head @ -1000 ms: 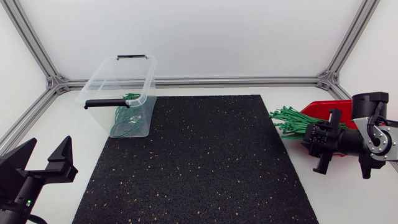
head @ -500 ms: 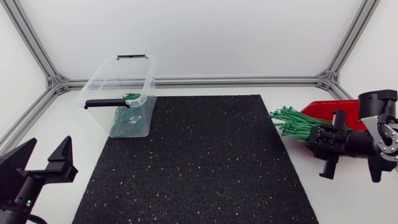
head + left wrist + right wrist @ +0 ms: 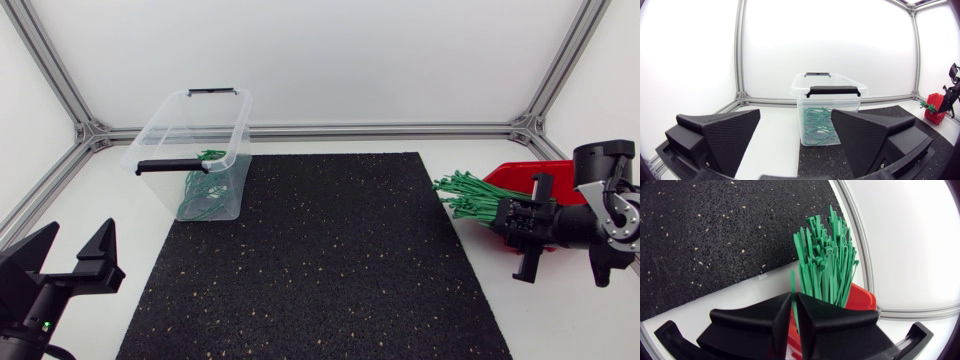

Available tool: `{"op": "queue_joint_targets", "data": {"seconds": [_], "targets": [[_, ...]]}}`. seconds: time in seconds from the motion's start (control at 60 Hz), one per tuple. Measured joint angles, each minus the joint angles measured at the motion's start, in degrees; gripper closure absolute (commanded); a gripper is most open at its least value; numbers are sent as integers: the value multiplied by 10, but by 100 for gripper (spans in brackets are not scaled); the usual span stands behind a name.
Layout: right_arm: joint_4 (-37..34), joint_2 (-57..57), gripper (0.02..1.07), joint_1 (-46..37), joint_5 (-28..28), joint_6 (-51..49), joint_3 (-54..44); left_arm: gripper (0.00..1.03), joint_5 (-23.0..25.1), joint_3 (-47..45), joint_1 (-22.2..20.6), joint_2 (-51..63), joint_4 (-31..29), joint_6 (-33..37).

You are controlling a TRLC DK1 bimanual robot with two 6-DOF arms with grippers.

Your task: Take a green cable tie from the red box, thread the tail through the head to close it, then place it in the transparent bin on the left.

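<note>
A bundle of green cable ties [image 3: 468, 193] [image 3: 827, 260] sticks out of the red box [image 3: 525, 178] [image 3: 858, 300] at the table's right edge. My right gripper [image 3: 500, 222] [image 3: 793, 305] is at the box, shut on a single green cable tie [image 3: 792, 282] that stands up between its fingers beside the bundle. The transparent bin [image 3: 195, 140] [image 3: 830, 115] stands at the back left with several closed green ties [image 3: 203, 195] inside. My left gripper [image 3: 72, 258] [image 3: 795, 122] rests open at the front left, holding nothing and facing the bin.
A black speckled mat [image 3: 320, 260] [image 3: 715, 230] covers the middle of the table between the bin and the red box. Aluminium frame rails [image 3: 380, 130] run along the back and sides.
My right gripper's fingers have come together on one tie at the red box, and that arm has shifted slightly to the right. The left arm has not moved.
</note>
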Motion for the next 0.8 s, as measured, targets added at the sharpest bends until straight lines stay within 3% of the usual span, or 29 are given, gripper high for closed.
{"op": "queue_joint_targets", "data": {"seconds": [0.117, 0.467, 0.8], "targets": [[0, 1, 102, -2, 5, -7, 0, 4, 0, 0, 0, 0, 0, 0], [-15, 0, 101, -2, 5, -9, 3, 4, 0, 0, 0, 0, 0, 0], [-106, -45, 101, -2, -16, -9, 42, 4, 0, 0, 0, 0, 0, 0]]}}
